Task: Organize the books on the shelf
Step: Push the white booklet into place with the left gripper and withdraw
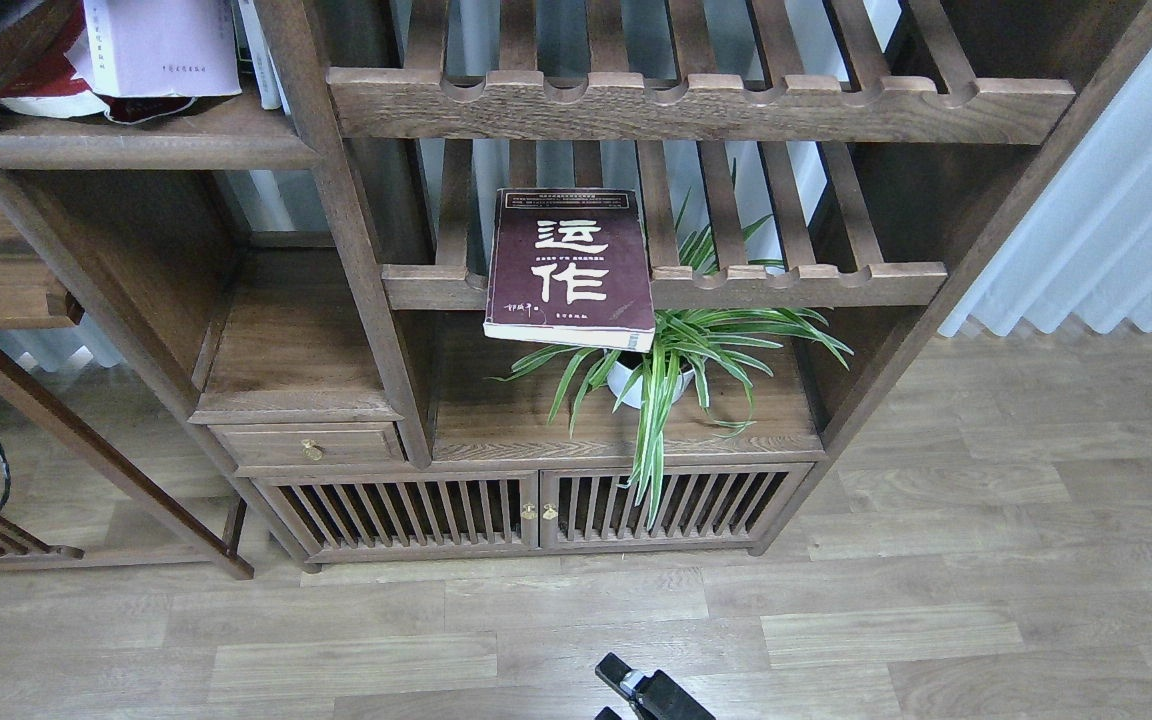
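A dark tool, cut off below, grip unreadable; maroon book overhangs a slatted rack.

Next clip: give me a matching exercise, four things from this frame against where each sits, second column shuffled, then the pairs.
Things:
1. maroon book
2. potted plant
3. cream-white book
4. brass knob

Places:
A. on the small drawer front
B. flat on the lower slatted rack, its front edge overhanging
C. on the solid shelf at upper left
D. on the cabinet top, under the slatted rack

Pairs: 1-B, 2-D, 3-C, 4-A
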